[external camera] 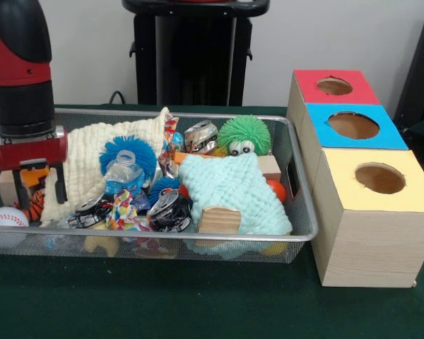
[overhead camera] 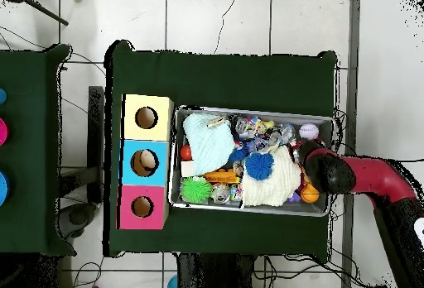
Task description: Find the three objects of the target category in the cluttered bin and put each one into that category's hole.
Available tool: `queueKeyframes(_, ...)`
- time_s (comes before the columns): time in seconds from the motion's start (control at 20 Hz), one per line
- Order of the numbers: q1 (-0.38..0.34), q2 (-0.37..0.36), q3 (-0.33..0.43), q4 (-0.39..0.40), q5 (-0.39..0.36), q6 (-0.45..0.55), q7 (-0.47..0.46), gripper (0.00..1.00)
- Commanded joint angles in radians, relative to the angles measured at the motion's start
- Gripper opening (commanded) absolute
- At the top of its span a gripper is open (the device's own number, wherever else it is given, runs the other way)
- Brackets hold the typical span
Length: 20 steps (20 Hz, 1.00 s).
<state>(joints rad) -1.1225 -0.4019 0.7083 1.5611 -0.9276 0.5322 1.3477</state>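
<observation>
Gripper [external camera: 39,185], grip state unclear, hangs in bin's [external camera: 305,233] end farthest from red hole [external camera: 334,86]

Three wooden boxes [external camera: 360,176], one bin [external camera: 297,152]

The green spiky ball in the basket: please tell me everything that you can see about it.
The green spiky ball is round, bright green and covered in soft-looking rubbery spikes, with two white googly eyes low on its front. It sits at the back of the bin, in the part nearest the wooden boxes, close to the back rim. The pale mint knitted cloth lies just in front of it, and a crushed silver can is beside it. Its underside is hidden.
</observation>
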Motion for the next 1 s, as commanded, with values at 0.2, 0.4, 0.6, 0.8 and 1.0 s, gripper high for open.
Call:
queueKeyframes(0.2,-0.001,0.037,-0.052,-0.058,-0.080,0.036,-0.217,1.00)
queueKeyframes(0.4,0.002,0.020,-0.049,-0.060,-0.071,0.066,-0.241,1.00)
queueKeyframes(0.6,0.006,-0.001,-0.054,-0.046,-0.069,0.084,-0.248,1.00)
queueKeyframes(0.8,0.014,-0.035,-0.061,-0.026,-0.067,0.102,-0.245,1.00)
queueKeyframes(1.0,0.010,-0.064,-0.060,-0.007,-0.062,0.121,-0.272,1.00)
